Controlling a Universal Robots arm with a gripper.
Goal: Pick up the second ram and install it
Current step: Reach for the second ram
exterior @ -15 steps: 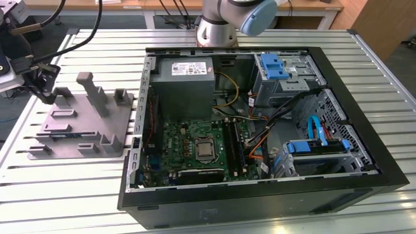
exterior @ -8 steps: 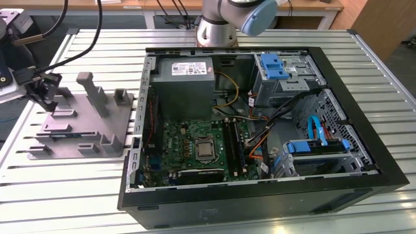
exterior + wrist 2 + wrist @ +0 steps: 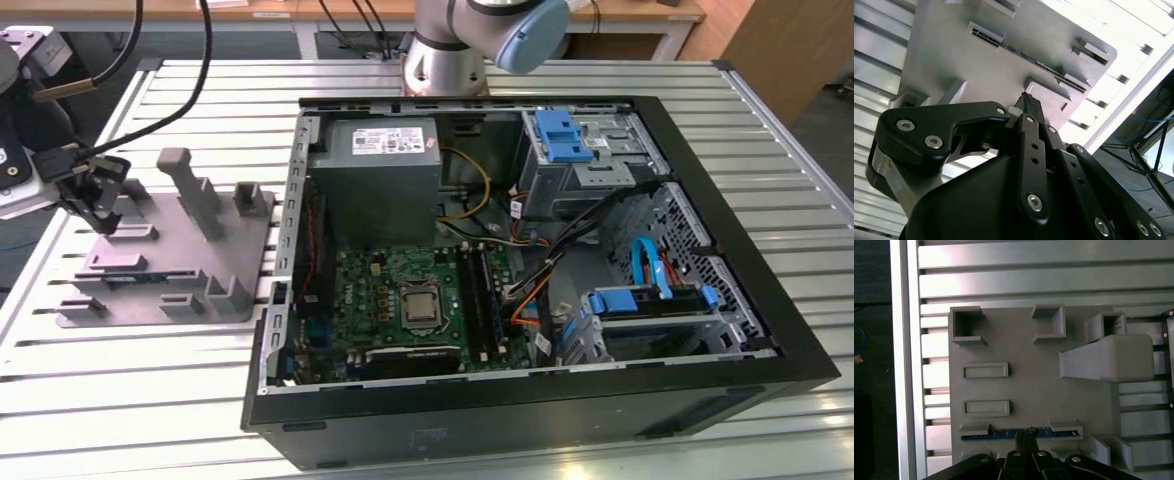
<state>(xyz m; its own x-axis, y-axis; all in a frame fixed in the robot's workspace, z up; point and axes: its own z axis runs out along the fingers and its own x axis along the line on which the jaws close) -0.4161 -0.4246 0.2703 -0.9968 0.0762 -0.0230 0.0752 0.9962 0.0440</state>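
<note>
The second ram [image 3: 999, 434] is a thin blue stick lying on edge in a slot of the grey tray [image 3: 1029, 385]. In the exterior view the ram [image 3: 136, 277] sits near the tray's front edge, at that view's left. In the second wrist view it shows as a dark strip [image 3: 1021, 51] between two low holders. My gripper [image 3: 102, 222] hangs above the tray, over its back left part, apart from the ram. Its black fingertips [image 3: 1026, 436] are pressed together with nothing between them, as the second wrist view [image 3: 1029, 102] also shows.
An open computer case [image 3: 747, 300] lies at the exterior view's right, with the green motherboard [image 3: 380, 285], its memory slots [image 3: 483, 290], a grey power supply [image 3: 380, 170] and blue drive brackets [image 3: 561, 135]. Upright pegs [image 3: 200, 195] rise from the tray. Cables hang at the left.
</note>
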